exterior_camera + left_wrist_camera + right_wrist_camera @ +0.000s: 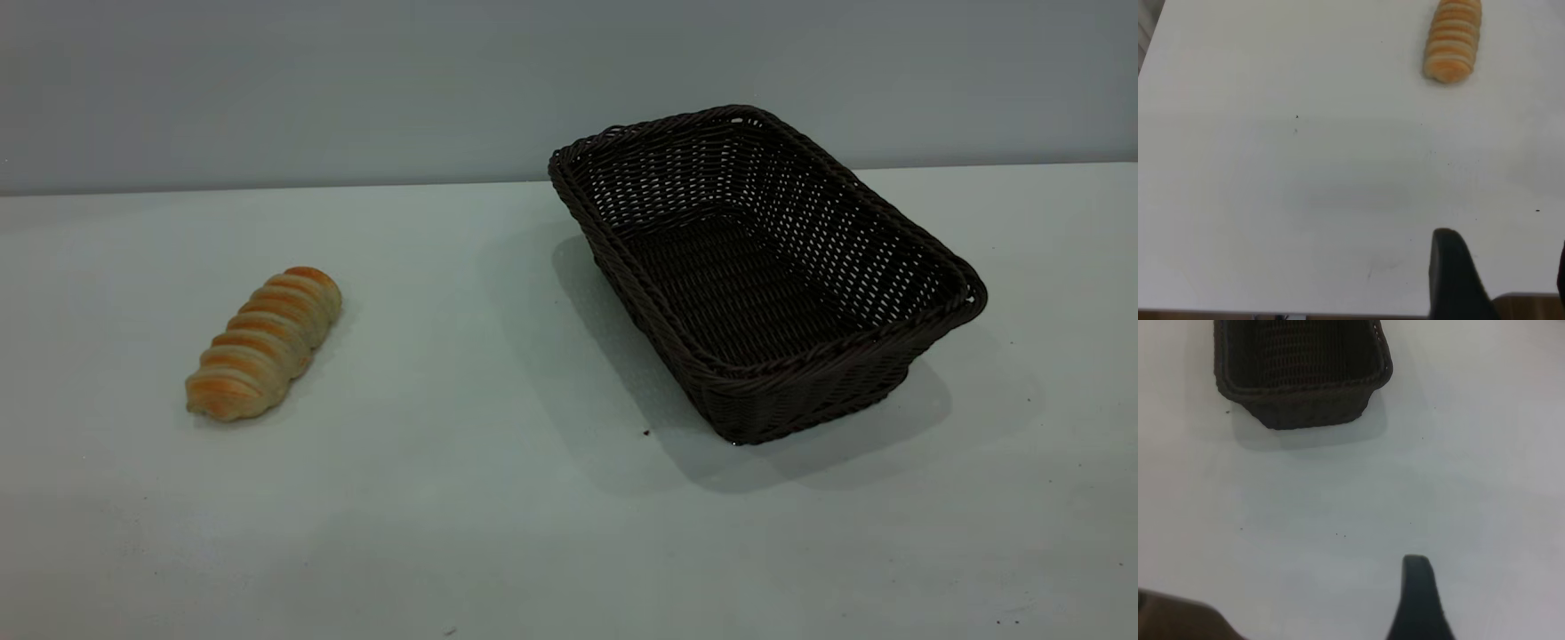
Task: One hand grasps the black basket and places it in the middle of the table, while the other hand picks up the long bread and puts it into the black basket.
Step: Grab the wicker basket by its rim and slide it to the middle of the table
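Observation:
The black basket (765, 267) stands empty on the table (498, 498), right of the middle, turned at an angle. The long bread (264, 343) lies on the table at the left, well apart from the basket. Neither gripper shows in the exterior view. In the left wrist view my left gripper (1505, 257) is open and empty above the table's near edge, with the bread (1453, 40) far ahead. In the right wrist view only one dark finger (1418, 600) of my right gripper shows, with nothing beside it, and the basket (1301, 393) lies ahead.
A grey wall (356, 80) runs behind the table. The table's edge (1338, 312) lies close under the left gripper. A brown surface (1178, 620) shows at the corner of the right wrist view. A few tiny dark specks (646, 433) dot the tabletop.

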Robot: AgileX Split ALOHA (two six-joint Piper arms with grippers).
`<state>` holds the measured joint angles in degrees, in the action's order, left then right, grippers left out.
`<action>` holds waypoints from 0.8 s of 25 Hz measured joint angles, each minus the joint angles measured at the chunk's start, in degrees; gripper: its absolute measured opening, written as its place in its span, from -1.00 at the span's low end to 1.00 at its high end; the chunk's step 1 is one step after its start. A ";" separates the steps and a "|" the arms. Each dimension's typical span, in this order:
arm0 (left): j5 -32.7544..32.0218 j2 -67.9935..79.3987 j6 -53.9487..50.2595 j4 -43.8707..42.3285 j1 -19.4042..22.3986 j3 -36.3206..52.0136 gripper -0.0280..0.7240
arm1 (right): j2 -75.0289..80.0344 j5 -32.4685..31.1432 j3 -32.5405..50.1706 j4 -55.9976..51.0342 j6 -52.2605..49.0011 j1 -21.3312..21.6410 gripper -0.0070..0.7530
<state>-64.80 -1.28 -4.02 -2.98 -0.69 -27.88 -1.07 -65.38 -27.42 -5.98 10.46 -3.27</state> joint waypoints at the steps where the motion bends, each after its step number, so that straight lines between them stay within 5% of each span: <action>1: 0.00 0.00 0.00 0.00 0.00 0.00 0.16 | 0.00 0.00 0.00 0.00 0.00 0.00 0.51; 15: 0.20 0.00 0.57 -0.15 0.00 -0.06 0.16 | -0.07 0.00 0.00 -0.04 0.00 0.00 0.51; 20: 6.65 0.18 1.11 2.26 0.00 -1.57 0.16 | -0.07 0.73 -0.28 -1.58 1.14 0.00 0.51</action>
<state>-58.16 -1.11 -2.90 -0.72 -0.69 -29.45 -1.13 -64.65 -27.70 -7.57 11.60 -3.27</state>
